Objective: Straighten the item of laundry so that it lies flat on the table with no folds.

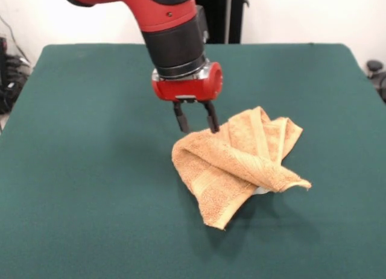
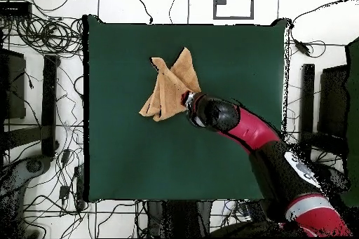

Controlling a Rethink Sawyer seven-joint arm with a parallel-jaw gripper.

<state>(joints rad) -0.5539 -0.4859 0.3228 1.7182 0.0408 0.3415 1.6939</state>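
The orange-tan towel (image 1: pixel 241 164) lies crumpled and folded over itself right of the middle of the green table (image 1: pixel 90 170). One fold is raised and a corner points toward the front. A bit of white (image 1: pixel 260 190) shows under its right fold. My gripper (image 1: pixel 198 128) hangs slightly tilted at the towel's far left edge. Its two black fingers (image 1: pixel 181 121) stand apart, their tips at or just behind the raised fold, with nothing seen between them. In the overhead view the towel (image 2: pixel 168 85) lies on the table (image 2: pixel 140 152) just beyond the red wrist (image 2: pixel 210 112), which hides the fingers.
The arm (image 2: pixel 266 138) reaches in over the table from the bottom right of the overhead view. Cables (image 2: pixel 42 33) and dark equipment (image 2: pixel 49 96) lie on the floor around the table. A black stand (image 1: pixel 226 14) rises behind the table's far edge.
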